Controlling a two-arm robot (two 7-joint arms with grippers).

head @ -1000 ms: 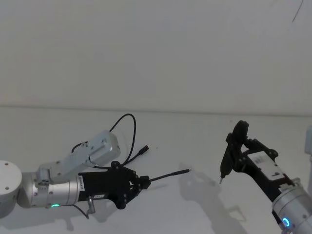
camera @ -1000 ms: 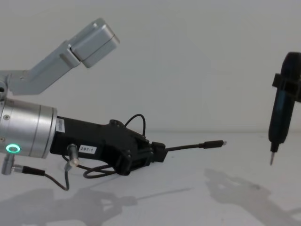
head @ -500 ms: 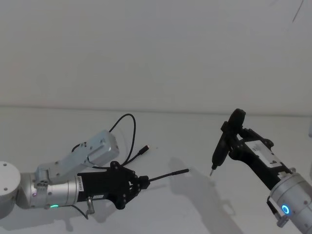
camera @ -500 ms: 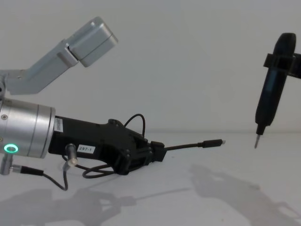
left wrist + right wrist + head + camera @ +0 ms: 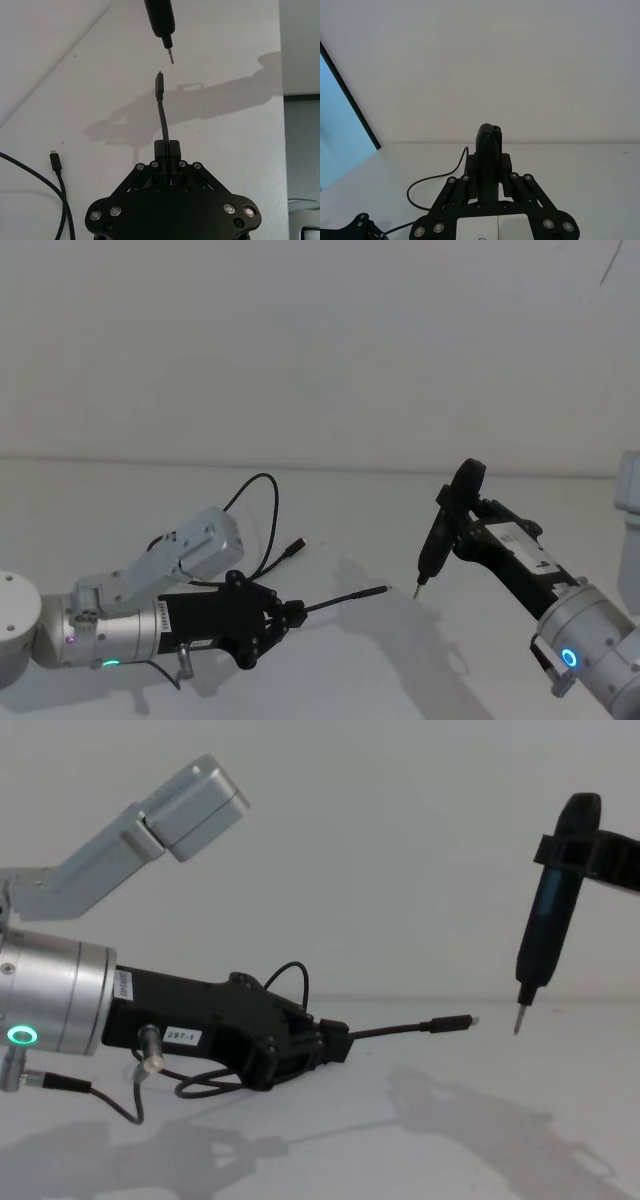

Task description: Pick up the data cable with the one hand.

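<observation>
While clenching long thin black data cable (image 5: pixel 345 598) in black angular left gripper (image 5: pixel 295 614), finds slim metal-tipped pen tool (image 5: pixel 437 540), grasped by right gripper (image 5: pixel 468 530), swung closer beyond fingertips; pickup seemingly done.

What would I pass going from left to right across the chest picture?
Green glowing ring → left gripper, shut on the data cable → the cable's plug → pen-like tool.
</observation>
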